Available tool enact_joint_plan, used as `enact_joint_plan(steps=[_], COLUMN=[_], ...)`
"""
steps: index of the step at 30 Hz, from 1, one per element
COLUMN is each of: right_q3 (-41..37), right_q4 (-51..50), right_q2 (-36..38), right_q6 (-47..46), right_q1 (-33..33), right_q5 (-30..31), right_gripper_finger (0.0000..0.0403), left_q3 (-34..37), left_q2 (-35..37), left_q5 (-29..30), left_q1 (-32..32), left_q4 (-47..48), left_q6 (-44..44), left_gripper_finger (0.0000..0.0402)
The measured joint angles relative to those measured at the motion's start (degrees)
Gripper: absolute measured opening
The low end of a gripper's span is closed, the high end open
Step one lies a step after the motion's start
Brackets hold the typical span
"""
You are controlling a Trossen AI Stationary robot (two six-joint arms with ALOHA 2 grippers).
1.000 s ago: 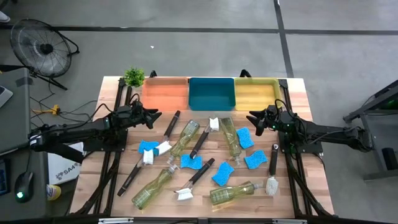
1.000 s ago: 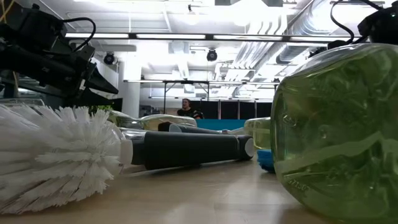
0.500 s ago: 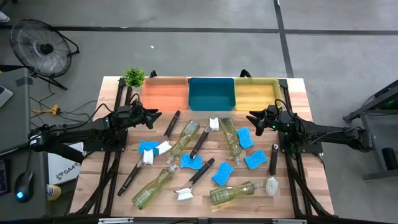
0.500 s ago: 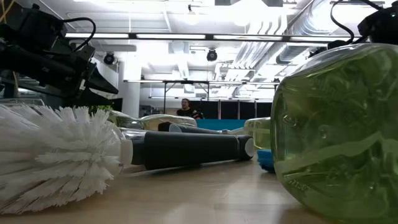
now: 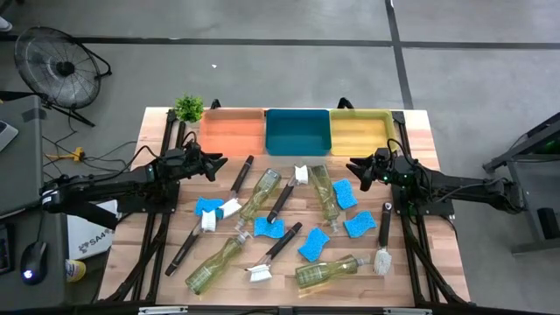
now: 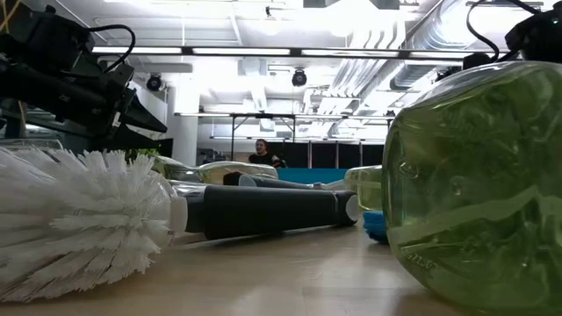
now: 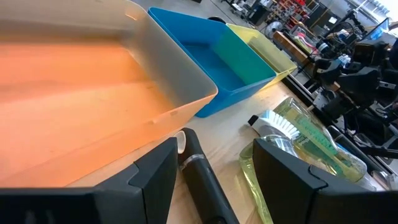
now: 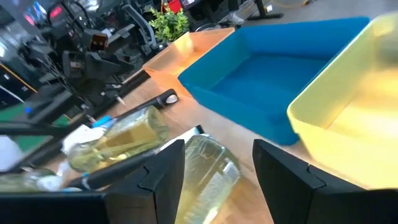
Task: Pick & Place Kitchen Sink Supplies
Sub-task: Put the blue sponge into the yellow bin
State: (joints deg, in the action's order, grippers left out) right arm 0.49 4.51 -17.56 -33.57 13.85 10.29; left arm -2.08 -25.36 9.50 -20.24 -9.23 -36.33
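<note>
Both pairs of fingers stand parted and hold nothing: the left gripper (image 5: 213,164) hovers just in front of the orange bin (image 5: 232,133), the right gripper (image 5: 356,166) just in front of the yellow bin (image 5: 360,131), with the teal bin (image 5: 297,131) between the two. From where I stand, all the supplies lie loose on the desk (image 5: 420,131) ahead of the bins: clear bottles (image 5: 260,193) of yellow-green liquid on their sides, blue sponges (image 5: 346,194) scattered among them, black brushes (image 5: 241,178) with white heads crossing over and under. Nothing sits in any bin yet, so I judge the sorting has not begun. For a clean first pick, each arm would do well to take what lies nearest and least tangled, the left that brush handle beside it, the right the sponge, coming straight down across the narrow side so neighbours stay put.
</note>
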Motion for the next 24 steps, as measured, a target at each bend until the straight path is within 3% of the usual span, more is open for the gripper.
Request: enact_joint_plan(steps=[6, 17, 24], right_q3=[3.0, 17.7, 23.0], right_q4=[-7.8, -35.8, -48.0], right_q2=[-0.3, -9.2, -17.0], right_q6=[-2.8, -10.2, -19.7], right_q1=[0.9, 5.8, 6.8], right_q5=[-7.7, -0.2, -2.5], right_gripper_finger=[0.0183, 0.0184, 0.0186], left_q3=[0.0, 0.0, 0.0], left_q2=[0.0, 0.0, 0.0], left_q5=[0.0, 0.0, 0.0], left_q1=[0.0, 0.0, 0.0], left_q4=[0.0, 0.0, 0.0], left_q6=[0.0, 0.0, 0.0], left_gripper_finger=[0.0205, 0.0205, 0.0205])
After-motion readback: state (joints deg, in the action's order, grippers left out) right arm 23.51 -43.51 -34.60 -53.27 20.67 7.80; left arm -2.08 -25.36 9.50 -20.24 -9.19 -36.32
